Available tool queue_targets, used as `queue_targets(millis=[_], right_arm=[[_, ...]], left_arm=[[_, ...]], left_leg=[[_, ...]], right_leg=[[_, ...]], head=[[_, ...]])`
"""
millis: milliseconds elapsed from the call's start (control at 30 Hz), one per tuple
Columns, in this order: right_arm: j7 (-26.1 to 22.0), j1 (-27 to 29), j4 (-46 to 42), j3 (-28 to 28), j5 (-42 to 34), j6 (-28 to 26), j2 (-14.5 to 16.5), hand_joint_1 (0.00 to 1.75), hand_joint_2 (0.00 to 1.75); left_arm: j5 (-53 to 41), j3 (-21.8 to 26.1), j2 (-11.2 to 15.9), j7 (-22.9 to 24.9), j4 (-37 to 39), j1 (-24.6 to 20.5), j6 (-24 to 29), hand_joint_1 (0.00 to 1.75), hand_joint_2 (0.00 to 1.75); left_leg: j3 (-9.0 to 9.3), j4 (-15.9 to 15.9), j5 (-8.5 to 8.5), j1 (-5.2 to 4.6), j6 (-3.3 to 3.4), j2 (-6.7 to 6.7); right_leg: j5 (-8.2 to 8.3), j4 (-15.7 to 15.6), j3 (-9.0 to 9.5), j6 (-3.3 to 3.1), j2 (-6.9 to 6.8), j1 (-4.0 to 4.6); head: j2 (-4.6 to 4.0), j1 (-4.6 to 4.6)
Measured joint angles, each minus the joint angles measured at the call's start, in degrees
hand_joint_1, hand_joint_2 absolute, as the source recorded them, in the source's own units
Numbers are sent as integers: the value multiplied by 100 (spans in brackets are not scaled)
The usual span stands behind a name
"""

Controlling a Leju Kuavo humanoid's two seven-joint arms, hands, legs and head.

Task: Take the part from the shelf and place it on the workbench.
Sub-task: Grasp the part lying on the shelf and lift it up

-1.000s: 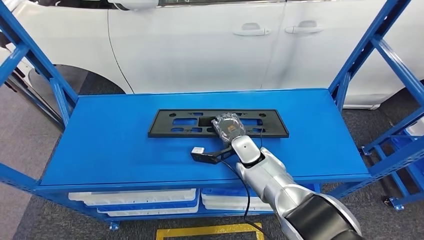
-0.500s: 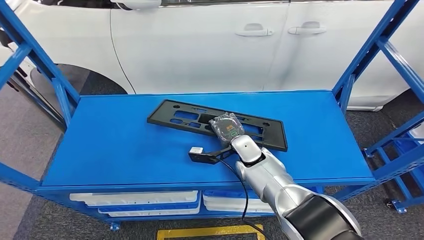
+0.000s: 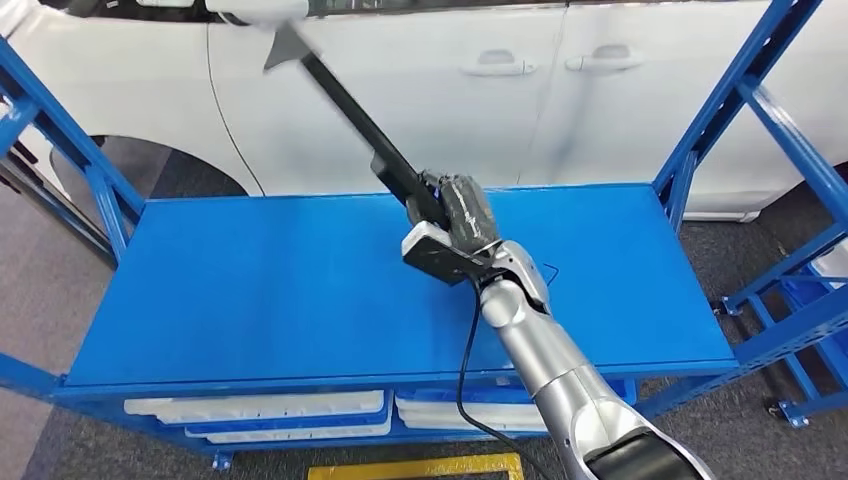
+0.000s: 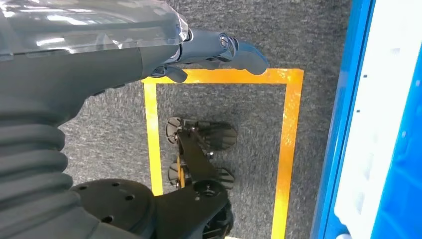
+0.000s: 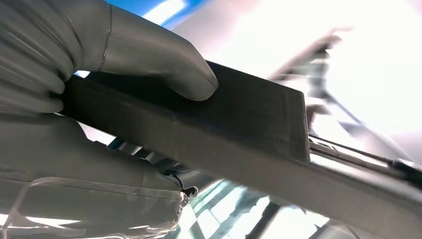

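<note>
A: We record the black plastic part point(image 3: 350, 110), a long flat plate, lifted clear of the blue shelf point(image 3: 250, 290) and tilted steeply, its far end up against the white car point(image 3: 560, 110) in the head view.

B: Held by what?

A: The right robot hand point(image 3: 462, 222) grips its lower end. In the right wrist view we see the thumb point(image 5: 164, 59) pressed on one face of the part point(image 5: 239, 129) and the fingers point(image 5: 89, 174) wrapped under the other, closed firmly.

B: And the left robot hand point(image 4: 199, 52)?

A: It hangs over grey carpet point(image 4: 298, 35) and a yellow floor marking point(image 4: 288, 144), fingers loosely extended and apart, holding nothing.

B: Surroundings?

A: Blue uprights point(image 3: 740, 100) flank the shelf; white trays point(image 3: 260, 408) sit on the level beneath. A black cable point(image 3: 465, 370) runs down along the right arm.
</note>
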Motion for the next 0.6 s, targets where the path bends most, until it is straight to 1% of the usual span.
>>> queue_targets(millis=[33, 67, 100, 133, 167, 200, 233, 267, 300, 333, 367, 400, 433, 467, 500, 567, 600], right_arm=[[-194, 142, -384, -11, -458, 214, -25, 175, 175], [-389, 286, -763, -14, -914, 435, -48, 175, 175], [-583, 449, -1174, -14, -1411, 688, -77, 175, 175], [-762, 630, -1606, -13, -1908, 983, -109, 175, 175], [-925, 827, -2064, -3, -2394, 1333, -148, 175, 175], [-1045, 1027, -2537, 19, -2849, 1754, -191, 175, 175], [-1134, 1222, -2981, 48, -3222, 2194, -228, 175, 175], [-1182, 1405, -3375, 78, -3496, 2608, -256, 175, 175], [-1189, 1591, -3747, 106, -3689, 2987, -273, 175, 175], [-1189, 1767, -4073, 132, -3800, 3276, -278, 175, 175], [-1189, 1924, -4381, 163, -3865, 3512, -279, 175, 175], [-1189, 2056, -4664, 195, -3898, 3701, -272, 175, 175], [-1189, 2160, -4904, 224, -3906, 3830, -256, 175, 175], [-1189, 2256, -5100, 250, -3893, 3913, -230, 175, 175], [-1189, 2347, -5260, 277, -3844, 3921, -201, 175, 175], [-1189, 2498, -5488, 353, -3684, 3777, -164, 175, 175], [-1189, 2547, -5579, 402, -3598, 3647, -160, 175, 175]], left_arm=[[-1, 15, 2, -3, 0, 9, 4, 0, 175], [2, 32, 3, -1, 0, 19, 7, 0, 175], [8, 55, 4, 4, 0, 28, -2, 0, 175], [21, 83, 4, 8, 0, 33, -26, 0, 175], [45, 117, 4, 8, 0, 35, -62, 0, 175], [74, 154, 5, 6, 0, 38, -109, 0, 175], [101, 193, 7, 5, 0, 42, -155, 0, 175], [120, 230, 10, 9, 0, 46, -190, 0, 175], [132, 264, 13, 27, 0, 49, -216, 0, 175], [136, 295, 15, 54, 0, 50, -231, 0, 175], [136, 325, 17, 89, 0, 50, -223, 0, 175], [130, 351, 17, 128, 0, 50, -190, 0, 175], [114, 375, 17, 165, 0, 50, -142, 0, 175], [94, 395, 17, 203, 0, 50, -83, 0, 175], [66, 409, 18, 246, 0, 52, -28, 0, 175], [12, 422, 20, 324, 0, 55, 45, 0, 175], [-17, 426, 25, 359, 0, 54, 70, 0, 175]], left_leg=[[9, -21, -22, -16, 24, -4], [4, -32, -20, -10, 57, -8], [11, -49, -13, 1, 89, -8], [24, -65, -9, 14, 127, -9], [38, -82, -5, 28, 162, -10], [47, -87, -10, 28, 188, -9], [52, -85, -21, 24, 208, -9], [58, -82, -32, 20, 215, -8], [66, -76, -40, 16, 219, -6], [75, -69, -49, 16, 215, -6], [86, -57, -60, 16, 208, -8], [97, -41, -74, 16, 196, -12], [99, -21, -94, 7, 175, -16], [97, -1, -113, -2, 151, -19], [93, 12, -126, -11, 121, -20], [93, 9, -127, -16, 56, -16], [96, 12, -137, -10, 25, -13]], right_leg=[[0, 1, -11, 27, -2, 5], [-4, -2, -12, 58, -3, 3], [-32, 19, -11, 91, -5, -1], [-110, 110, -42, 121, -9, -4], [-244, 314, -126, 149, -11, -8], [-424, 637, -272, 170, -13, -21], [-617, 1045, -475, 188, -15, -28], [-757, 1427, -673, 202, -16, -37], [-800, 1662, -807, 211, -17, -47], [-737, 1688, -838, 213, -19, -54], [-567, 1464, -743, 206, -19, -60], [-348, 1074, -560, 188, -20, -63], [-175, 666, -364, 165, -19, -55], [-48, 343, -213, 140, -18, -47], [5, 166, -133, 115, -14, -35], [21, 106, -119, 68, -5, -20], [42, 85, -118, 34, -7, -29]], head=[[1, 0], [1, 0], [1, 1], [1, 1], [1, 1], [1, 1], [1, 1], [1, 1], [1, 1], [1, 1], [1, 1], [1, 1], [0, 1], [0, 1], [0, 1], [1, 1], [1, 1]])
